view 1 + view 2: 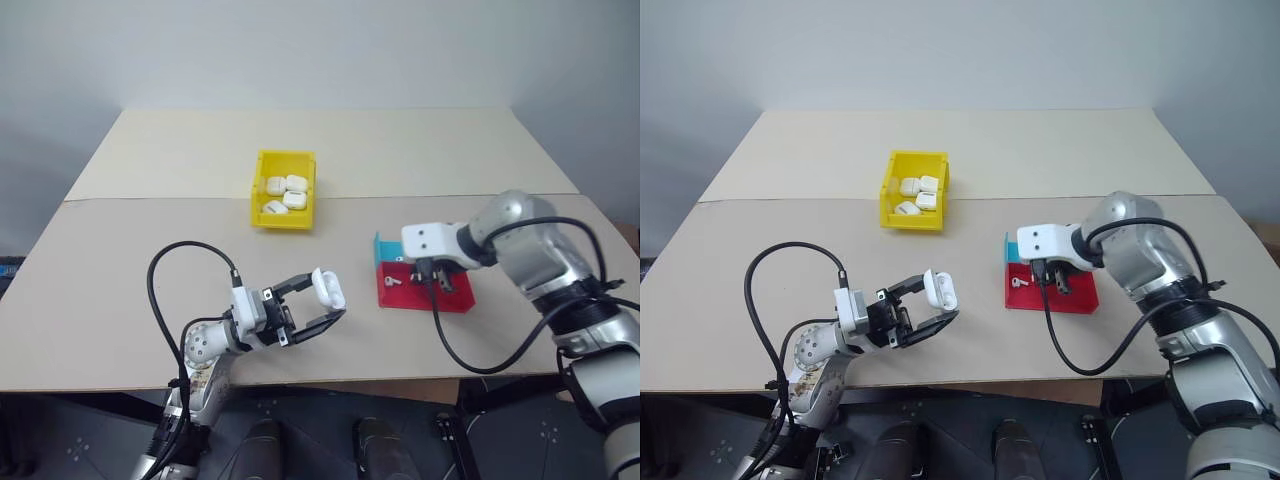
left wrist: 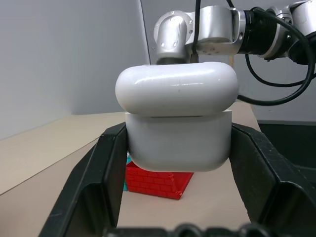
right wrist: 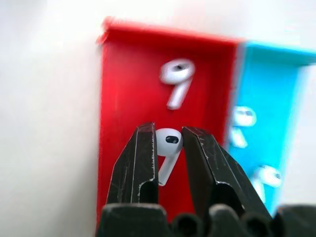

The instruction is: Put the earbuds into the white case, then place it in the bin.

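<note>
on a tan table (image 1: 150, 240) by a grey wall, left gripper (image 1: 325, 300) clamps the case (image 1: 328, 288) upright, lid up; right gripper (image 3: 169, 143) pinches an earbud (image 3: 168, 150), stem toward the wrist.

from my head views the right gripper (image 1: 436, 281) covers part of the red tray (image 1: 455, 300), the earbud between its fingers too small to see; the blue tray's (image 3: 269, 98) earbuds blur.

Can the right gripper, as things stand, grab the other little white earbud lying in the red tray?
Probably not yet: the right gripper is shut on a tiny white stemmed earbud, so its fingers are occupied. The loose earbud lies uncovered in the red tray.
</note>
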